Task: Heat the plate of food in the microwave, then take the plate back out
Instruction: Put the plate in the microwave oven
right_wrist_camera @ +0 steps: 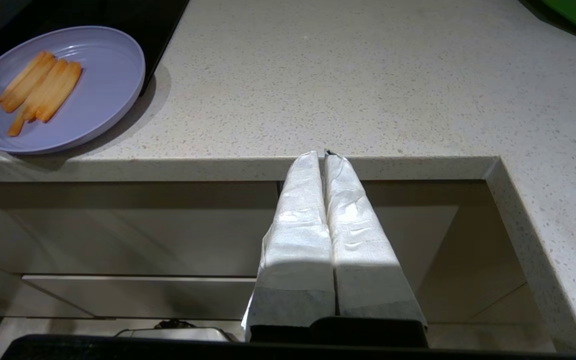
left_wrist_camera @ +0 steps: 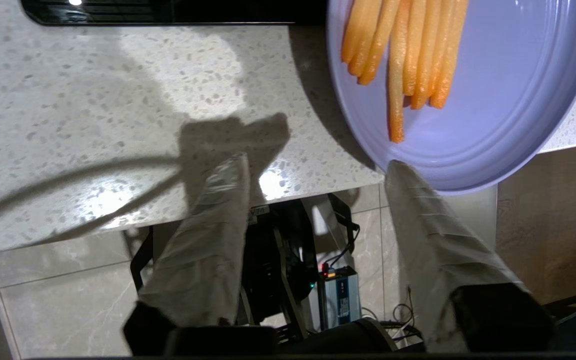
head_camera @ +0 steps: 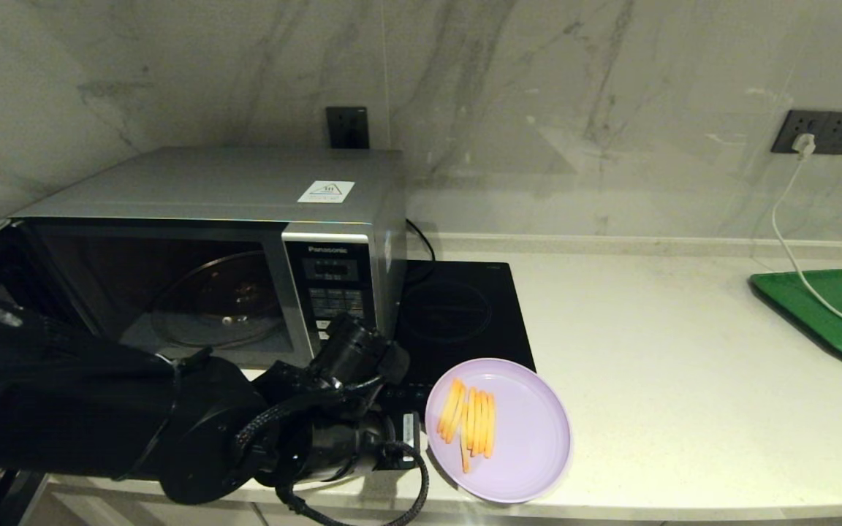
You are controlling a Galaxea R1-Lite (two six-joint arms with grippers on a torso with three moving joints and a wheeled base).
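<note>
The lilac plate (head_camera: 531, 446) with several orange-yellow fries (head_camera: 472, 420) lies at the counter's front edge, partly over the hob's corner. My left gripper (head_camera: 410, 438) is just left of it, low over the counter and open. In the left wrist view, one fingertip (left_wrist_camera: 398, 172) stands at the plate's (left_wrist_camera: 493, 100) rim and the other is over bare counter; nothing is held. The microwave (head_camera: 245, 197) stands at the back left with its door swung open and its glass turntable (head_camera: 220, 299) bare. My right gripper (right_wrist_camera: 323, 152) is shut on nothing, parked above counter height, out past the front edge.
A black induction hob (head_camera: 457, 307) lies right of the microwave. A green tray (head_camera: 837, 314) sits at the far right with a white cable (head_camera: 794, 241) running over it from a wall socket. The plate slightly overhangs the counter's front edge (right_wrist_camera: 218, 167).
</note>
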